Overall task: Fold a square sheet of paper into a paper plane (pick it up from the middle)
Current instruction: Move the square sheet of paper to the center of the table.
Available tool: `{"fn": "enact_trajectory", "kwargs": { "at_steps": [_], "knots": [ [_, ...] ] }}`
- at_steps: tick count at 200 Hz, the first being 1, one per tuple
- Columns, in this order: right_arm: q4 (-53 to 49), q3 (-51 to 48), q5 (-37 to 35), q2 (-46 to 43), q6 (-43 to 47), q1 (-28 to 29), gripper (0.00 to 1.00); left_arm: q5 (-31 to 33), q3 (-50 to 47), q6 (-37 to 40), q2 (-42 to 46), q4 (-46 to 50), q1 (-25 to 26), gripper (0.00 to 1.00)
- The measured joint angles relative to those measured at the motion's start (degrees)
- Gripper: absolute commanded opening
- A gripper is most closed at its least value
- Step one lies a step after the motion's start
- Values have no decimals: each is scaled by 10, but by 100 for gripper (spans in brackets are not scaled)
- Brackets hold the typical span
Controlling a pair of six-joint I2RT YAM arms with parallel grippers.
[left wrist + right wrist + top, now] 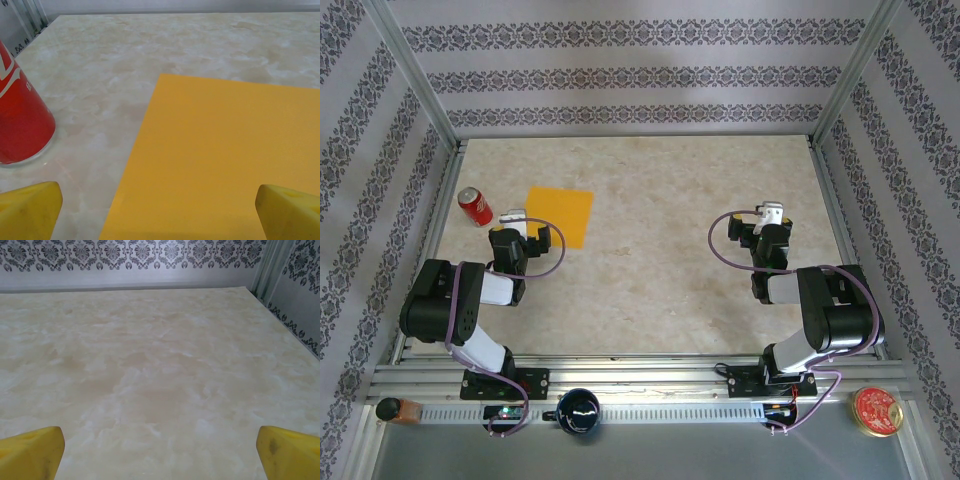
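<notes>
Left pincer (523,226) (160,212): jaws wide apart, nothing held. Its yellow fingers (27,210) sit at either side of the wrist view, low over the near edge of the sheet, not touching it as far as can be told.

Right pincer (767,215) (160,455): jaws also spread fully, empty, poised above bare tabletop on the right side, well apart from the sheet.

Walls (620,75): grey-patterned panels on three sides, metal frame at the corners.

Table (660,270) (150,365): pale marbled surface, approx. rectangular, arm bases bolted along the near edge.

Sheet of paper (561,214) (225,160): orange-yellow square, flat and unfolded, far-left part of the table, turned slightly askew to the table edges. Near corner lies just in front of the left pincer.

Soda can (474,206) (22,125): red, standing on the table near the left wall, just left of the sheet, a strip of bare table between the two.

Misc. on the front rail, off the work surface: dark mug (578,410) near centre; round red tin (877,411) at the right end.
</notes>
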State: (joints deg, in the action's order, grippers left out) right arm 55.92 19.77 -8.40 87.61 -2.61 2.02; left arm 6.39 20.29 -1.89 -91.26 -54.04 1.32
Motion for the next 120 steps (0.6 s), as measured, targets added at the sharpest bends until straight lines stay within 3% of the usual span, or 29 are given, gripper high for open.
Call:
{"fn": "enact_trajectory", "kwargs": {
  "at_steps": [120],
  "knots": [
    [-2,0,18,0,0,0,98,-17,6,3,0,0,0,99]
  ]
}}
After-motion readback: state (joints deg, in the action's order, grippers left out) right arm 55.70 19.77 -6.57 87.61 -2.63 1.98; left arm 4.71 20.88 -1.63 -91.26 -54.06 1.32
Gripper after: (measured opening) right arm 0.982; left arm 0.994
